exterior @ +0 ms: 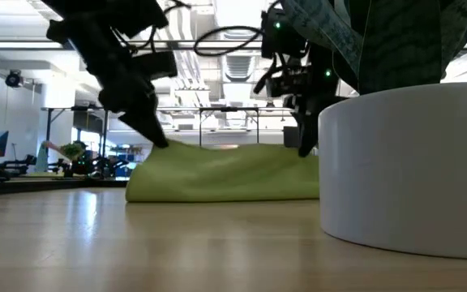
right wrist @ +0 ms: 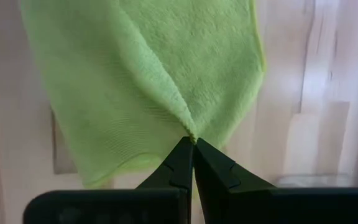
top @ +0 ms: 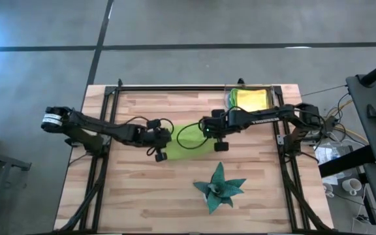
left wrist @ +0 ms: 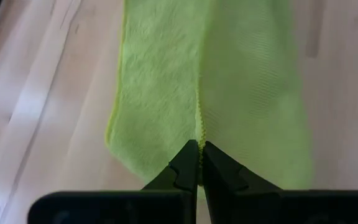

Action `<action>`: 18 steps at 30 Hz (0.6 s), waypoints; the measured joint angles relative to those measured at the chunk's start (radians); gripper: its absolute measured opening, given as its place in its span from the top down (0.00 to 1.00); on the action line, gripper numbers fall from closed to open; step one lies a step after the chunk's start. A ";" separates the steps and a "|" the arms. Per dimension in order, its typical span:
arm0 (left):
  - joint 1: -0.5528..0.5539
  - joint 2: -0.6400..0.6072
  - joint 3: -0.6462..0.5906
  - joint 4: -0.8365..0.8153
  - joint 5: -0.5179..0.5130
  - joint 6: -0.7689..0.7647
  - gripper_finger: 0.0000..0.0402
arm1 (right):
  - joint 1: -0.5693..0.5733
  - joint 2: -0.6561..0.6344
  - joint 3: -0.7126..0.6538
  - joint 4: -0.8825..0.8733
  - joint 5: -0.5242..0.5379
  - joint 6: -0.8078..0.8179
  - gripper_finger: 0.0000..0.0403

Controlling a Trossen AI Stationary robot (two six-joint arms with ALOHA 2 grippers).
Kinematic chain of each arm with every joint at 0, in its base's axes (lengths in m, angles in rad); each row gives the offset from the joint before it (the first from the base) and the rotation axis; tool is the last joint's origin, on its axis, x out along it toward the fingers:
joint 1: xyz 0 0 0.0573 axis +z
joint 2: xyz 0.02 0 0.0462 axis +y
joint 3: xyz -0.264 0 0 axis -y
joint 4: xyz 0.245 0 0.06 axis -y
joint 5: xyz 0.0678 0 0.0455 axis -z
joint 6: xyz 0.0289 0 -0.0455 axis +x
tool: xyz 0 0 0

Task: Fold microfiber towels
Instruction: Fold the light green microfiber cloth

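Centrally on the surface (top: 142, 196), left end effector (top: 159, 153) and right end effector (top: 218, 145) each pinch the lime green towel (top: 189, 140) (fingers fully closed on its edges).

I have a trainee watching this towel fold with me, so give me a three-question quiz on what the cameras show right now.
1. True or false: both grippers are shut on the lime green microfiber towel lying mid-table.
2. Which thing lies nearest the table's front edge in the high view? A) the dark teal spiky star-shaped object B) the stack of folded cloths with a yellow one on top C) the lime green towel
3. Fill in: the stack of folded cloths sits at the table's far edge, on the ____ arm's side.

Key
1. True: the left gripper pinches one end, the right gripper the other.
2. A
3. right
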 joint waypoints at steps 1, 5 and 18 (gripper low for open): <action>0.010 0.000 -0.001 -0.015 0.004 0.000 1.00 | -0.008 0.004 -0.005 0.003 0.000 0.001 0.98; 0.035 0.004 -0.001 -0.059 0.018 0.001 1.00 | -0.035 0.017 -0.015 0.033 -0.001 0.000 0.98; 0.073 0.004 -0.001 -0.060 0.023 0.010 1.00 | -0.079 0.055 -0.034 0.173 0.000 -0.076 0.98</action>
